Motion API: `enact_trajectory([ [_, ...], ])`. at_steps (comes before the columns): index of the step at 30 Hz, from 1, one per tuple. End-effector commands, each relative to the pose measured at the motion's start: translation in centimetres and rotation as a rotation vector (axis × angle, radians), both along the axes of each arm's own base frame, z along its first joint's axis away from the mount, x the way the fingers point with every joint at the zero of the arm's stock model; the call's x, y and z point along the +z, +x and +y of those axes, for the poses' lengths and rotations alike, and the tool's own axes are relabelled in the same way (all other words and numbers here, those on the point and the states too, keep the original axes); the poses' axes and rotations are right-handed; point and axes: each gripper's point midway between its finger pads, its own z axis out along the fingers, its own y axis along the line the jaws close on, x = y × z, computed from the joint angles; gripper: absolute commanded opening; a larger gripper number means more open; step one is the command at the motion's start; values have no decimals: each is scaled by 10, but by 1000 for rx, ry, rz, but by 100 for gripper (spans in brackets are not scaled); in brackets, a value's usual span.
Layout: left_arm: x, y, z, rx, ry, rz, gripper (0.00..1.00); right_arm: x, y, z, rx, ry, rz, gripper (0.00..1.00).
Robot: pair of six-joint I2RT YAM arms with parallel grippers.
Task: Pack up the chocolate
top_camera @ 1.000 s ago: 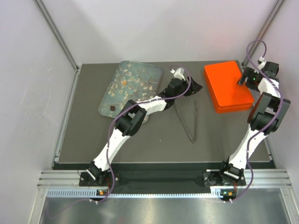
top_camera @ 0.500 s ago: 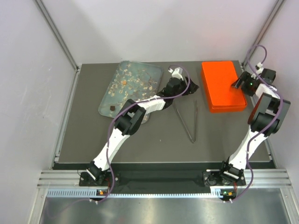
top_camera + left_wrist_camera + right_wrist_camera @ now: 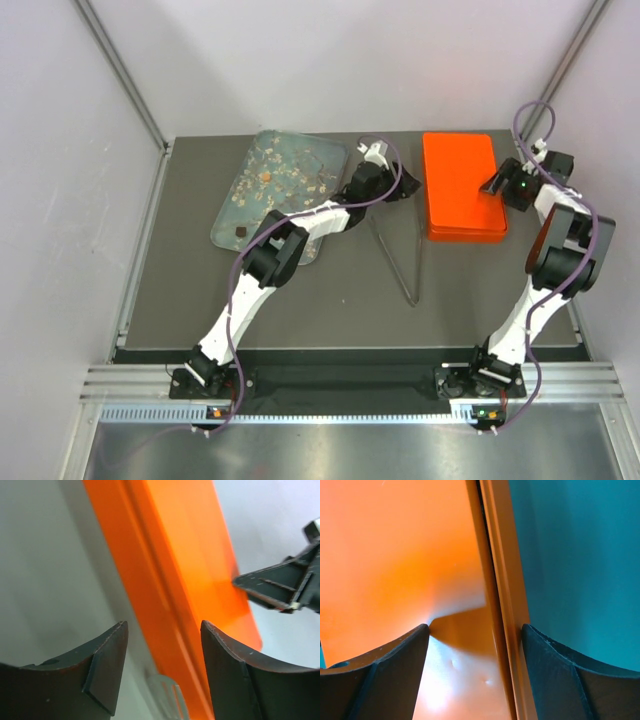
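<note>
Orange box (image 3: 460, 188) lies closed; clear tray (image 3: 226, 205) holds scattered chocolate (image 3: 266, 177); left tool (image 3: 162, 627) and right tool (image 3: 475, 628) spread, empty

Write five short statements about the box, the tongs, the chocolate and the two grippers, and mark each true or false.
1. The orange box lies between the left gripper and the right gripper. True.
2. The left gripper holds the tongs. False: they lie on the table, and neither gripper holds them.
3. The chocolate sits on the clear tray, left of the box. True.
4. The box stands open. False: its lid is on.
5. Both grippers are shut. False: the wrist views show the fingers of both apart.
</note>
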Motion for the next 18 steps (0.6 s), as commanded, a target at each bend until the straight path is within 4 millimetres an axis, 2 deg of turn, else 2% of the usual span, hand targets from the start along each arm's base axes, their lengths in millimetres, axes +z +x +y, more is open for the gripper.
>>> enact_trajectory([
  [1,92,-8,-17,-65,-173,-129,64,40,3,0,8,-70,-83,74],
  [2,85,-6,-18,-62,-163,-122,64,44,4,-1,6,-81,-89,74],
  [11,71,-15,-31,-94,-147,-106,61,56,2,-1,19,-97,-112,73],
  [18,55,-13,-34,-84,-104,-78,56,53,-1,-2,17,-106,-104,71],
])
